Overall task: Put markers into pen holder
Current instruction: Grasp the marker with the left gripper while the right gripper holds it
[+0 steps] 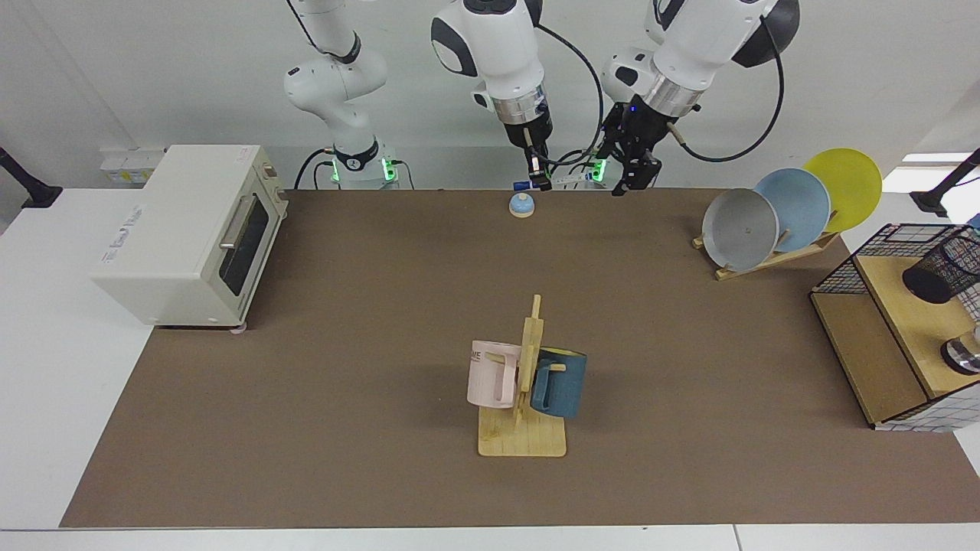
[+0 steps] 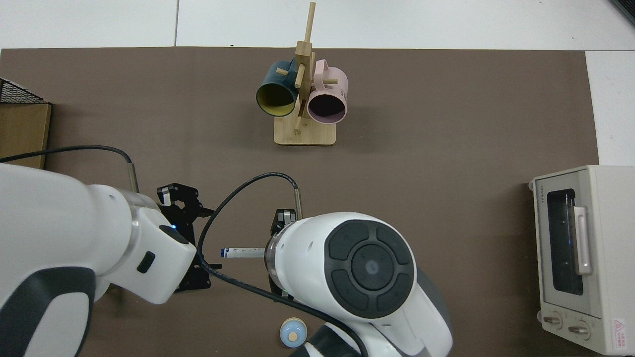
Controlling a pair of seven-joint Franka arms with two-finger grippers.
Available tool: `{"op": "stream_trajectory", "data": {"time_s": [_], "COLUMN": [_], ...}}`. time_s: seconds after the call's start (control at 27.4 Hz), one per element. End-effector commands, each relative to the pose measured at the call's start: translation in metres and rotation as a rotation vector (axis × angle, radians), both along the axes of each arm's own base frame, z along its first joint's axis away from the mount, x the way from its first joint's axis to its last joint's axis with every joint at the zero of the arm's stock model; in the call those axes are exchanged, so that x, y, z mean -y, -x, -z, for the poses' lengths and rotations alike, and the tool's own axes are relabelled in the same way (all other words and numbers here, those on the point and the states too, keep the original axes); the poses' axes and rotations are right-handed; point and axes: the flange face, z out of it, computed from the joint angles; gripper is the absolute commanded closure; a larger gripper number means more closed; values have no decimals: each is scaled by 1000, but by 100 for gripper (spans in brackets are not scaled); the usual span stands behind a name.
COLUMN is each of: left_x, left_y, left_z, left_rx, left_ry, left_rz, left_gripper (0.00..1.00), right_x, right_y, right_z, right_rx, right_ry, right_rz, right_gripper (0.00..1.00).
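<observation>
— Where did we have the marker (image 1: 565, 180)?

— Our right gripper (image 1: 542, 182) hung above the far edge of the desk (image 1: 383, 321), its fingers clenched on the marker. The pen lay level, its white barrel (image 2: 242, 253) sticking out sideways from the fingers toward our other hand.

— And the left gripper (image 1: 632, 174)?

— It hung in the air just beside the marker's free end, fingers spread, touching nothing that we could make out. In the top view the pen's tip pointed at the gap between those black fingers (image 2: 184, 196).

— What lay below the fingers?

— A small blue bell (image 1: 521, 204) sat on the desk just under the right gripper.

— And the pen holder (image 1: 940, 271)?

— Well apart from both sets of fingers, on the wooden shelf (image 1: 911, 321) at the desk's end beyond the left arm, past the rack of plates (image 1: 773, 218). It stood upright. The mug stand (image 1: 522, 398) stood nearer the camera than either gripper.
</observation>
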Motion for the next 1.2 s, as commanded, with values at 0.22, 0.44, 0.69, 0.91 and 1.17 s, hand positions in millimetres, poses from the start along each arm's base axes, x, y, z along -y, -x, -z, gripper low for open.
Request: {"op": "stream_trajectory", "data": {"time_s": [0.22,0.44,0.69,0.91,1.17], "left_x": [21,31,37,43,41], "left_y": [14,16,20,25,25], "left_z": [11,10,15,19,20], "left_rx": [-9,8,-1,-14,-18], "left_ry": [68,73,64,50,34], "left_rz": [-27,-15,-4,5,9], "left_gripper": [18,27,32,36,63], "right_x": [-14,-14,-14,-14,-14], "right_y": [-2,-3,-5,-5,-5], "right_z": [-3,-3,-5,-4,-4], "right_rx": [22,24,29,28,28], "right_ry": [-21,-23,-29,-28,-28], "right_rz": [-24,-26,-23,-23,-23], "right_gripper": [100,100,100,100,100]}}
